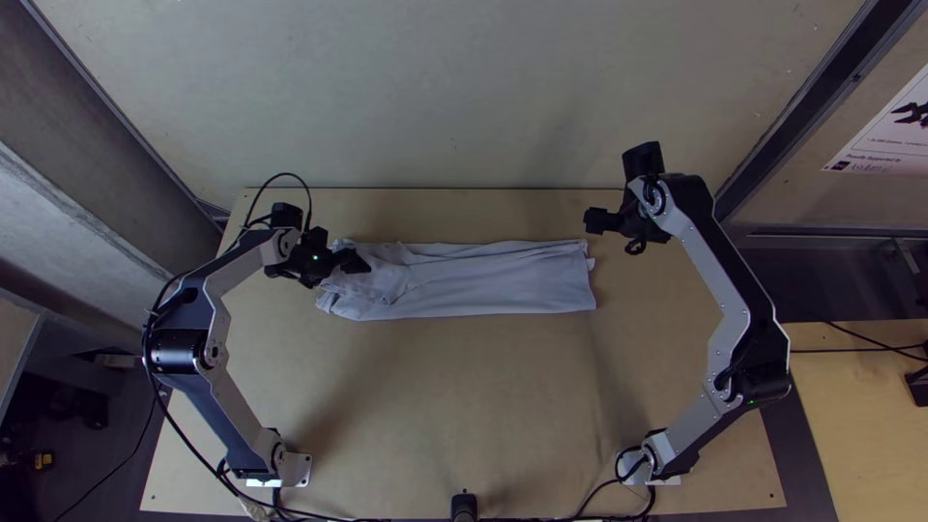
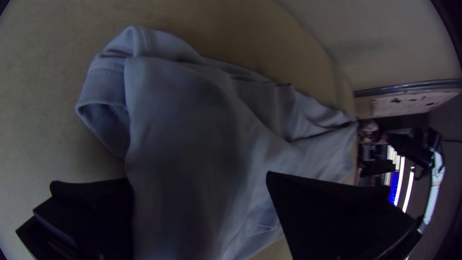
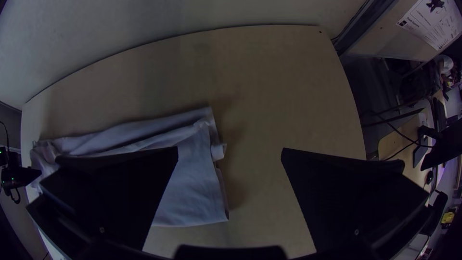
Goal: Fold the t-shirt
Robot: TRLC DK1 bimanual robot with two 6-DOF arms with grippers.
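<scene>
Left gripper (image 1: pixel 362 261) and right gripper (image 1: pixel 593 221), jaws wide apart, near opposite ends of the strip-folded t-shirt (image 1: pixel 493 288)

I see a light wooden counter (image 1: pixel 416 416). On it lies the pale t-shirt (image 1: pixel 503 285), nearer to the far edge than to my side, folded into a long strip which goes from left to right. Its left end is rather wrinkled; at the right end the layers do not meet evenly. Two white base plates (image 1: pixel 298 471) stand near the front corners.
</scene>
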